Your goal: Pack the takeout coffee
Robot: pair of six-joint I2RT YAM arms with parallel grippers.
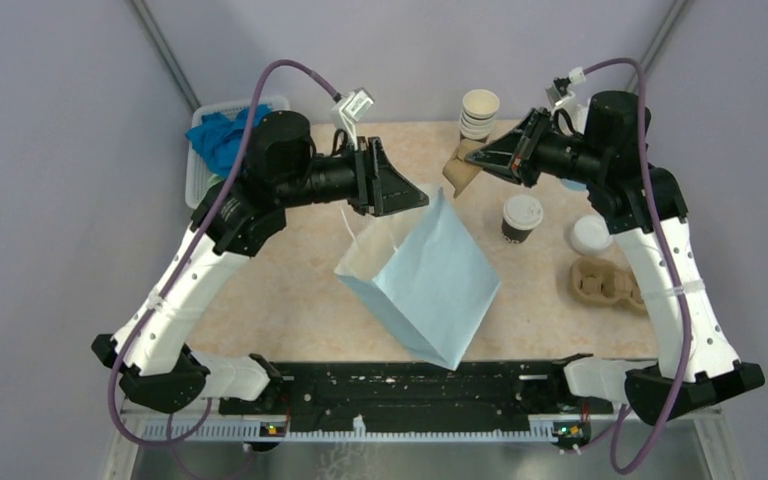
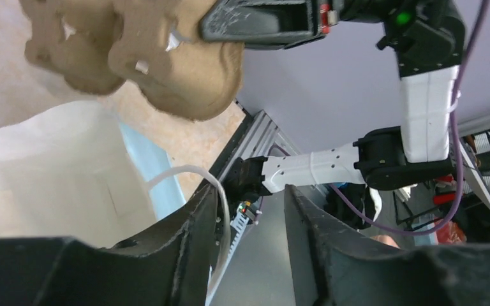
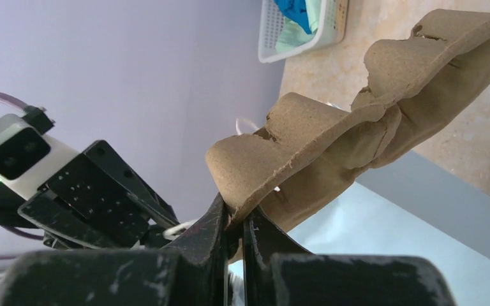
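left end effector (image 2: 249, 194): jaws apart at pale blue paper bag (image 1: 430, 280) mouth | right end effector (image 3: 235, 213): pinching brown moulded-pulp cup carrier (image 3: 332, 140) | white-lidded dark brown takeout coffee (image 1: 522, 215): upright on surface (image 1: 290, 290)

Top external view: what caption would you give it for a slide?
Right gripper holds a cardboard cup carrier beside the open blue paper bag, while the takeout coffee stands on the table.

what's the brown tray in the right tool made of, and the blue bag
The brown tray looks like moulded paper pulp: matte, fibrous, with rough ragged edges. The blue bag seems to be paper: smooth and matte, with crisp creased edges and a white inside. Whether it has a coating can't be told.
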